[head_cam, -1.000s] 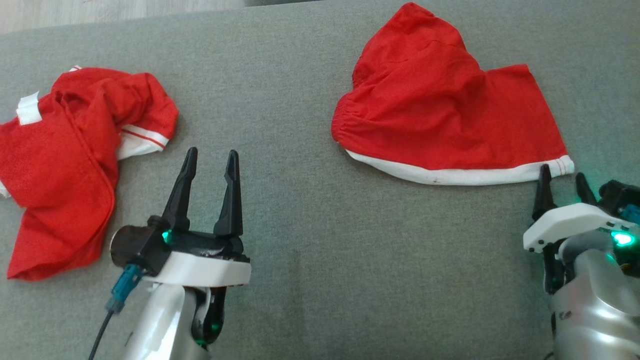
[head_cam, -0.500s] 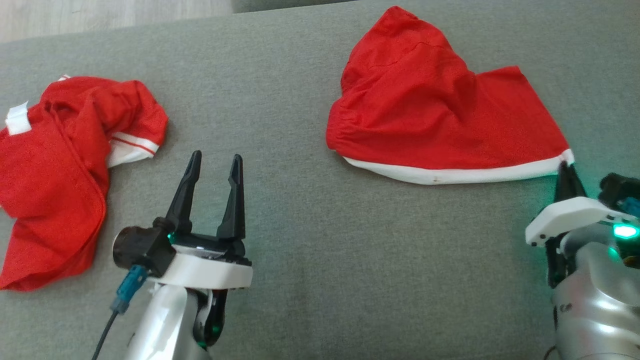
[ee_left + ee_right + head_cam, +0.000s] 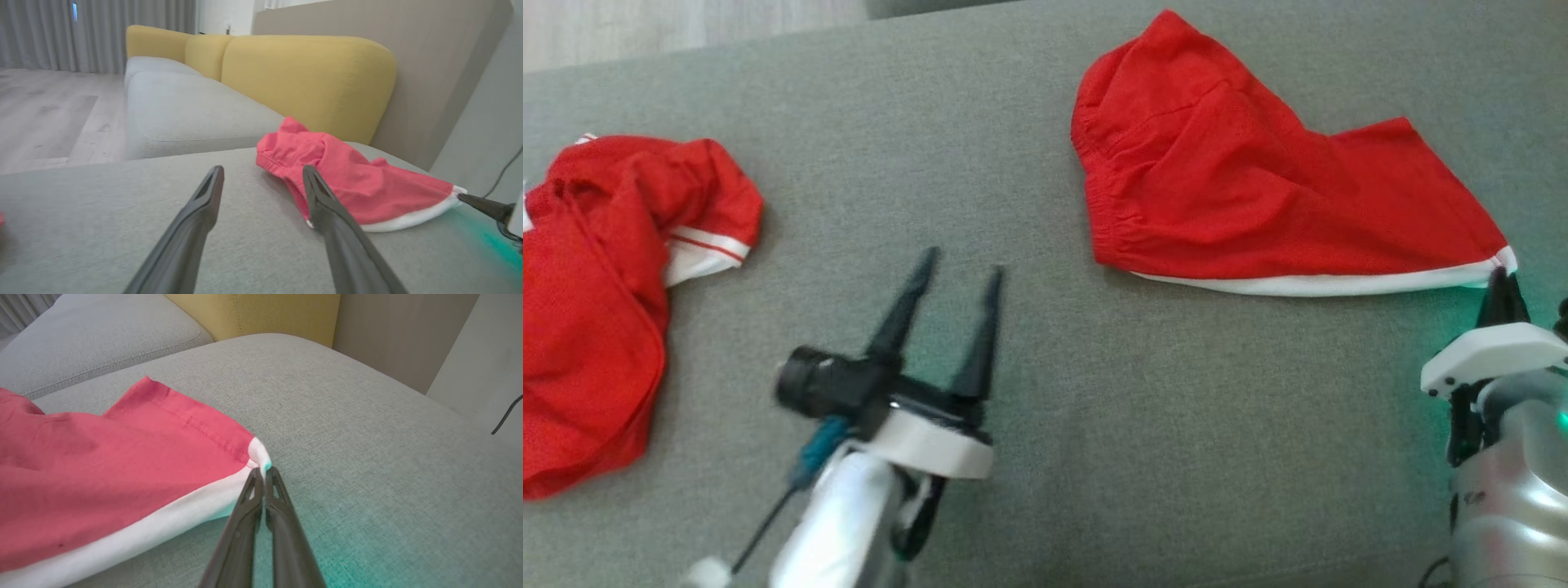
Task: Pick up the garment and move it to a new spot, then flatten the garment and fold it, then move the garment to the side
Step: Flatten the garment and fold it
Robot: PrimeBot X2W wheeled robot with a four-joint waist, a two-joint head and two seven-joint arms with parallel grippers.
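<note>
**Right gripper pinching hem corner; left gripper open, holding nothing**

The red garment (image 3: 1258, 196) lies on the grey cushion (image 3: 1094, 408), toward the far right. Its white hem band faces the robot.

Head view: the right gripper (image 3: 1499, 282) stands at the hem's right-hand corner, fingers together. The contact itself is masked by the fingers from this angle. The left gripper (image 3: 962, 263) is blurred, with its fingers spread, over bare cushion near the garment's left end and apart from it. A second red garment (image 3: 605, 286) with white trim lies crumpled at the far left, partly cut off by the frame edge, so its type cannot be told.

Right wrist view: this shows the grip. The two fingers are closed on the white corner, which sits at their tips.

Left wrist view: the left fingers stand wide apart with nothing between them. The garment lies beyond the right-hand finger. A yellow sofa back (image 3: 306, 77) and a wooden floor (image 3: 49, 106) show behind.
</note>
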